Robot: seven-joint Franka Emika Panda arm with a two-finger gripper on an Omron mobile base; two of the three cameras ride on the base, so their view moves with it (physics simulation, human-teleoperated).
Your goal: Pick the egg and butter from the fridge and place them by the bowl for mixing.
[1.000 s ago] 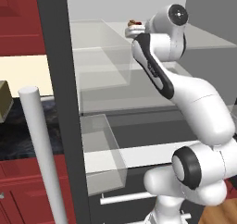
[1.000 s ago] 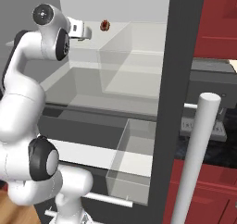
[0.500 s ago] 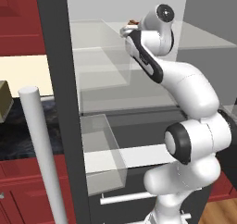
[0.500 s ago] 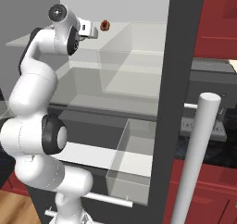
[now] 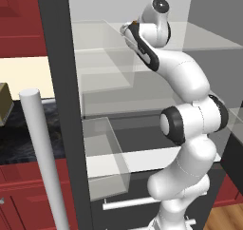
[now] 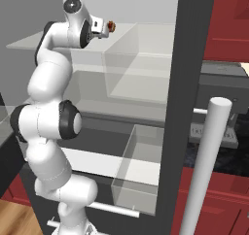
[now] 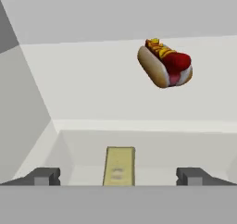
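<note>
butter (image 7: 120,165): thin pale yellow-tan stick, lying flat | tool (image 7: 119,176): spread wide, holding nothing

glossy white arm (image 5: 187,81) (rounded segments), dark joint rings, black cap.

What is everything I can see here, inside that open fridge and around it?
fridge: one, dark grey frame, pale grey inside, standing open in front of the robot.
glass shelves: several, translucent, stacked inside the fridge.
clear bin: one, translucent, low in the fridge.
handle: one, long grey cylinder, near the cameras.
butter: one, pale yellow-tan stick, lying between the tool's tips in the hand view.
hot dog: one, brown-red with yellow, on the shelf beyond the butter.
cabinets: red, beside the fridge.
arm: one, white with dark joints, reaching to the upper shelf.
tool: one, dark tips, open.
</note>
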